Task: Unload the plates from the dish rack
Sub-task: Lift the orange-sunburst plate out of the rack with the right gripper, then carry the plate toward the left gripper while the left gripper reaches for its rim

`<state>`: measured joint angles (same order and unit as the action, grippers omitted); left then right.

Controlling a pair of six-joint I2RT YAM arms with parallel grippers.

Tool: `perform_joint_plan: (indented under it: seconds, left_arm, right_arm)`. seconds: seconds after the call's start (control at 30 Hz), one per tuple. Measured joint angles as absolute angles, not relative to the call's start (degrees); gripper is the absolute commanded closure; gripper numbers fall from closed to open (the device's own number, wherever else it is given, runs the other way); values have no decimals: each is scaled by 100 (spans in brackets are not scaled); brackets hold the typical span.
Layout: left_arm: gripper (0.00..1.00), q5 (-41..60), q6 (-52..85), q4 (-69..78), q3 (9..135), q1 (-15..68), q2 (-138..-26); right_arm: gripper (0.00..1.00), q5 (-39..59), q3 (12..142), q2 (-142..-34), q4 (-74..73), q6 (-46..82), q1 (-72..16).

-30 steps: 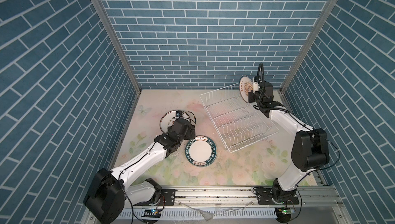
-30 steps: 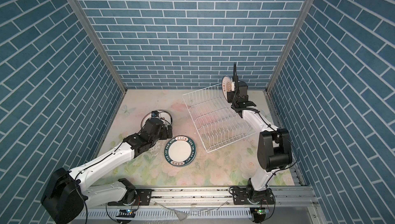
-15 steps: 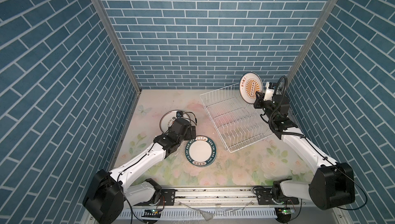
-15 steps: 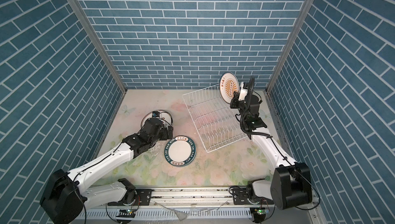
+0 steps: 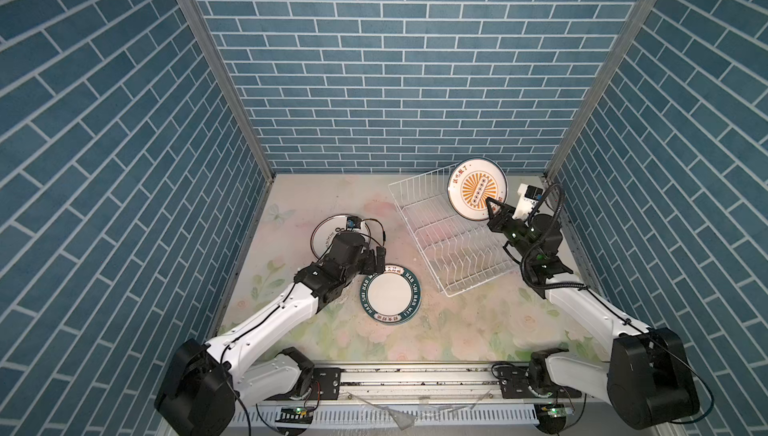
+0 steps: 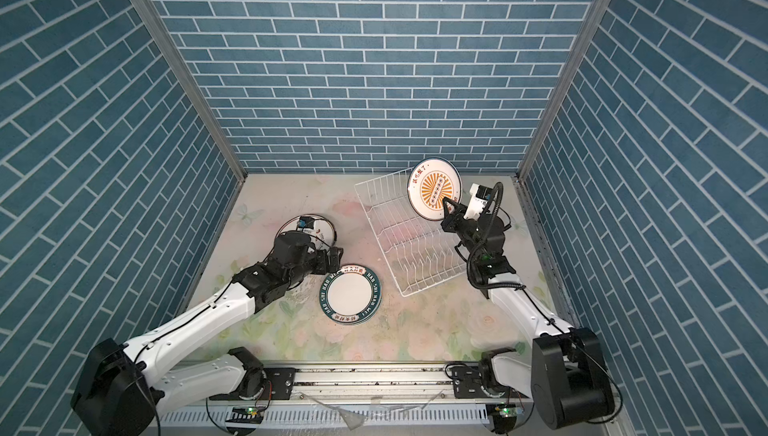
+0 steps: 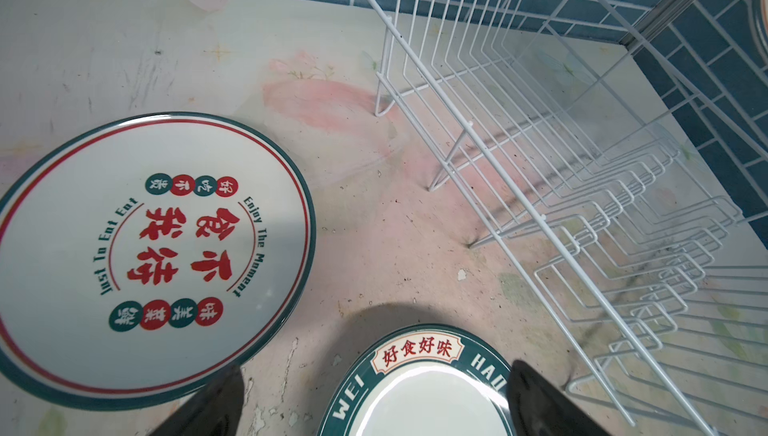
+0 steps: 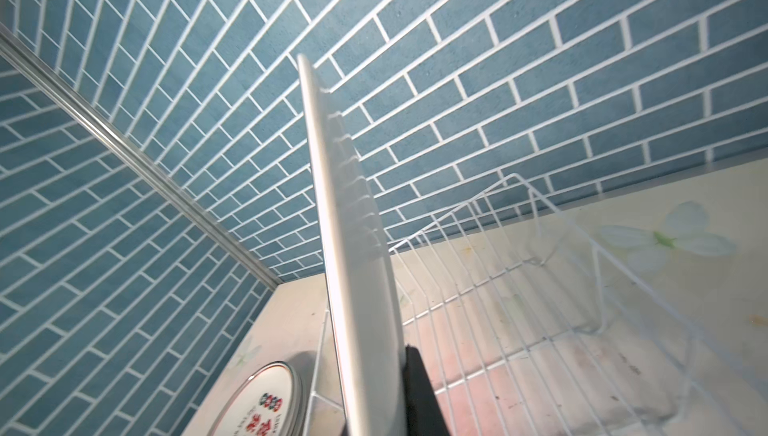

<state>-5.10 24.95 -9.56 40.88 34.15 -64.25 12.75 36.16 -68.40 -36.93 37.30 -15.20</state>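
Note:
The dish rack [image 5: 415,238] [image 6: 380,240] is a white wire basket at the back right, with no plates in it. My right gripper [image 5: 492,205] [image 6: 446,207] is shut on the lower rim of an orange sunburst plate [image 5: 478,188] [image 6: 434,195], held tilted in the air over the rack's far right corner. The right wrist view shows this plate [image 8: 353,267] edge-on beside one black finger [image 8: 419,392]. A green-rimmed plate [image 5: 390,294] [image 7: 415,392] lies flat on the table. My left gripper [image 5: 376,259] [image 7: 374,400] stands open over its far rim. A red-character plate [image 5: 332,234] [image 7: 153,247] lies behind it.
Blue brick walls close the back and both sides. The rack [image 7: 582,164] stands angled near the right wall. A metal rail [image 5: 415,375] with both arm bases runs along the front edge. The floral tabletop [image 5: 457,330] shows between the green-rimmed plate and the rail.
The right arm has lifted the sunburst plate up and off the rack's far corner, moving towards the front and turning the plate's face towards the top camera. The left arm has stayed put.

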Motion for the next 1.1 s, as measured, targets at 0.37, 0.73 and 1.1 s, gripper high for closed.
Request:
perform_joint_plan:
  seconds: [0.37, 0.73, 1.1]
  left_arm:
    - [1, -117, 2497, -646, 3822, 3415, -6407]
    - [1, 296, 2515, -336, 3756, 3413, -6300]
    - [7, 1297, 3002, 252, 3553, 2849, -6490]
  right_arm:
    - [100, 1870, 3618, -7052, -3153, 5059, -2005]
    - [100, 2250, 3627, -7662, -2825, 5527, -2720]
    - [100, 2480, 3811, -8189, -2985, 5723, -3273]
